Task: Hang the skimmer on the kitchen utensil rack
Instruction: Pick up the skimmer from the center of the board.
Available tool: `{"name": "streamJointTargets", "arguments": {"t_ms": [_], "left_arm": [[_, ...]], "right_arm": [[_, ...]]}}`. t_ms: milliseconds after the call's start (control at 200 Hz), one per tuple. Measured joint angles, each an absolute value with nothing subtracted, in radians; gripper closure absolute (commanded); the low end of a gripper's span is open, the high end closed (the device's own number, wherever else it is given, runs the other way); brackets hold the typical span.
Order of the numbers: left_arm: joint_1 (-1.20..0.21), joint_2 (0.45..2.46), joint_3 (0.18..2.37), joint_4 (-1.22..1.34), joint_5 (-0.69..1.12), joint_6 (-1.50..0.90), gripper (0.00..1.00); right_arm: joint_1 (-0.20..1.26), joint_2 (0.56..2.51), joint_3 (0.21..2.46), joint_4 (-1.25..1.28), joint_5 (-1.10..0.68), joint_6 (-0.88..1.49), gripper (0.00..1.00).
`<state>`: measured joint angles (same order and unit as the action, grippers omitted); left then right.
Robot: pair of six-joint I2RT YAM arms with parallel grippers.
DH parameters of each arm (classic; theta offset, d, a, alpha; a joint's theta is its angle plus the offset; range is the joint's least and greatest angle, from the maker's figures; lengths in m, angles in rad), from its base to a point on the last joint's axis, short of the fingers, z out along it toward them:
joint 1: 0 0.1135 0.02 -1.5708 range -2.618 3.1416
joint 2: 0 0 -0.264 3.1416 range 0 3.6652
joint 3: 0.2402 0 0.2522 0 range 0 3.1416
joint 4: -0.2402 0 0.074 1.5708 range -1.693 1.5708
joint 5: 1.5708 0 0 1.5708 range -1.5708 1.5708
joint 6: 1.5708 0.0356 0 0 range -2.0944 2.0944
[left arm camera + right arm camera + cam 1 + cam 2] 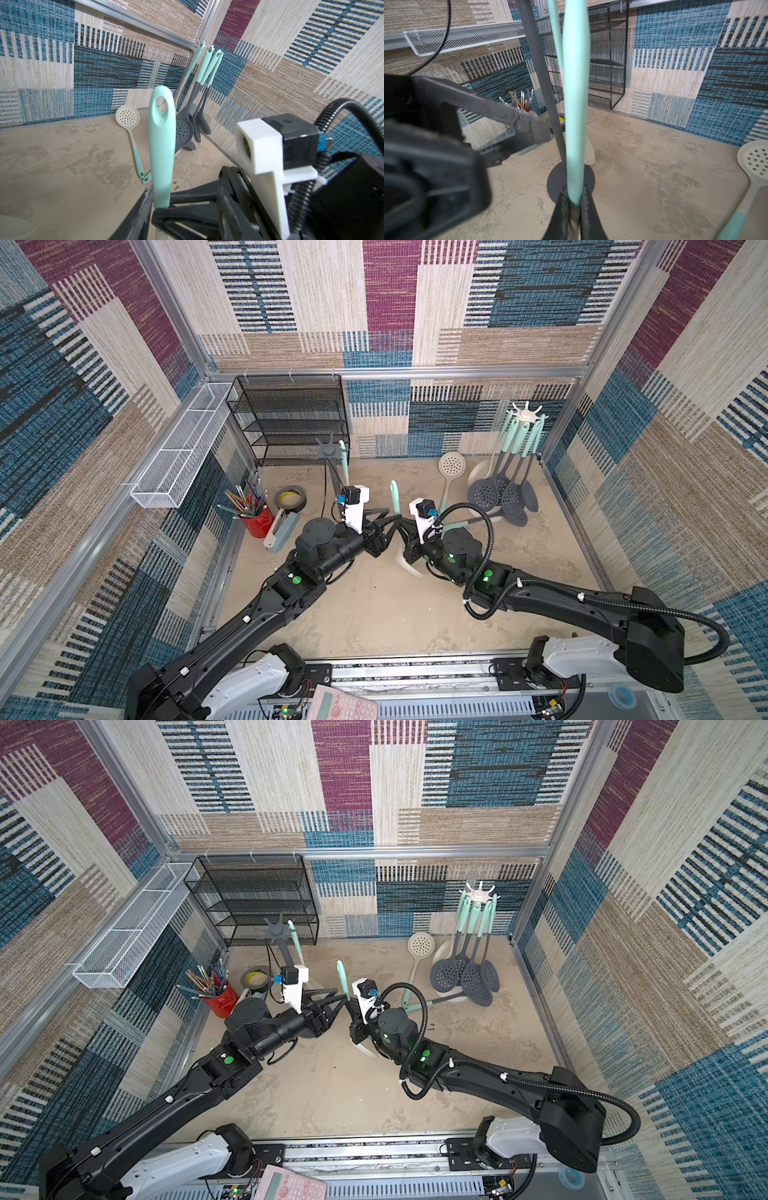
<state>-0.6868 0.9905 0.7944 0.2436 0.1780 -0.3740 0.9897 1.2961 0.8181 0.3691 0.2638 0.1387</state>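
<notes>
- The right gripper has its jaws clamped low on the mint handle of the skimmer. The handle rises upright above them, and the cream bowl hangs below, over the counter.
- The left gripper faces it from the opposite side, jaws apart. Its fingers are just short of the handle, close by the right jaws.
- The grey utensil rack, with one mint-handled utensil on it, stands just beyond the left jaws.
- A white rack carrying mint-handled utensils stands well beyond the right jaws, and a loose cream skimmer lies beside it.
</notes>
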Motion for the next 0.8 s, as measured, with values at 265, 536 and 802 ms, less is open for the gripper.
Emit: {"name": "streamJointTargets", "arguments": {"t_ms": [265,536,802], "left_arm": [[-0.703,1.034,0.788,0.282,0.156,-0.317,0.51],[-0.716,1.066,0.775,0.331,0.134,-0.292,0.58],[-0.719,1.073,0.775,0.354,0.119,-0.281,0.73]], "right_arm": [[1.013,1.287,0.818,0.369,0.265,0.139,1.0],[1.028,1.279,0.818,0.368,0.267,0.138,1.0],[1.047,1.277,0.818,0.369,0.263,0.128,1.0]]}}
